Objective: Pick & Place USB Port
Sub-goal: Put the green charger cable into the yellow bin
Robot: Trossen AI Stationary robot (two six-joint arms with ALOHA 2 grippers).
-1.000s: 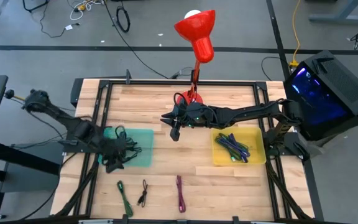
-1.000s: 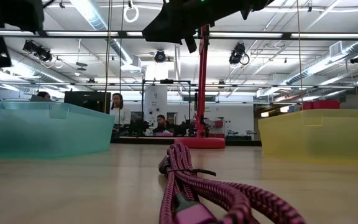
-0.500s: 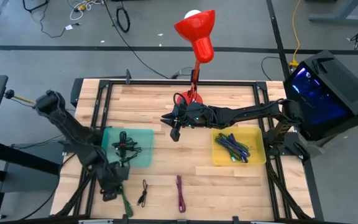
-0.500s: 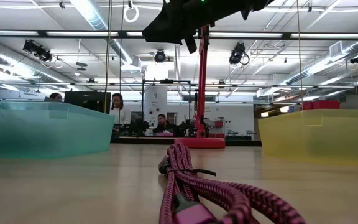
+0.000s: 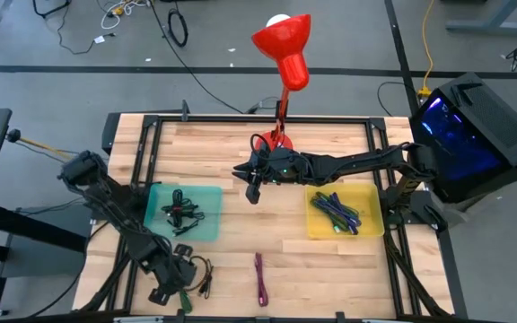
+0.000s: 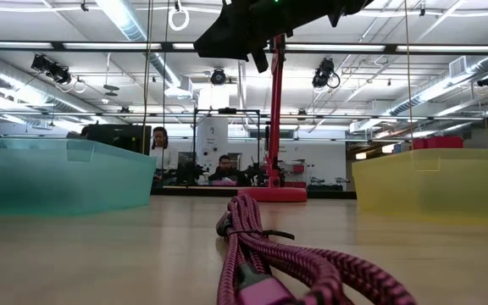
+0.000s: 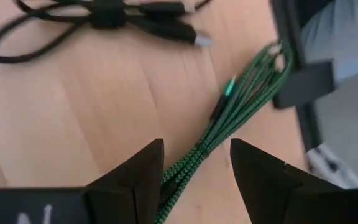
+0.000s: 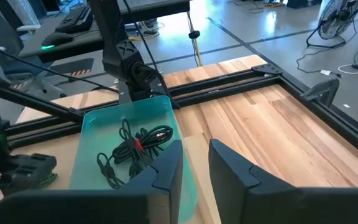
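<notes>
A green braided cable (image 7: 229,112) lies flat on the wooden table near its near edge; it also shows in the high view (image 5: 184,301). My left gripper (image 7: 194,158) is open low over the cable, one finger on each side of it, in the high view at the near left (image 5: 170,285). I cannot tell whether the fingers touch the cable. My right gripper (image 5: 252,190) hovers open and empty above the table's middle, and also shows in the right wrist view (image 8: 194,168).
A black cable (image 5: 206,276) and a purple cable (image 5: 260,278) lie on the table beside the green one. A teal bin (image 5: 206,224) holds black cables. A yellow bin (image 5: 317,224) holds several cables. A red lamp (image 5: 285,54) stands at the far edge. People sit in the room beyond (image 6: 159,148).
My left gripper has gone from over the teal bin toward the table's near edge and down to the green cable. A bundle of black cable now lies in the teal bin where the gripper was. My right arm has kept still.
</notes>
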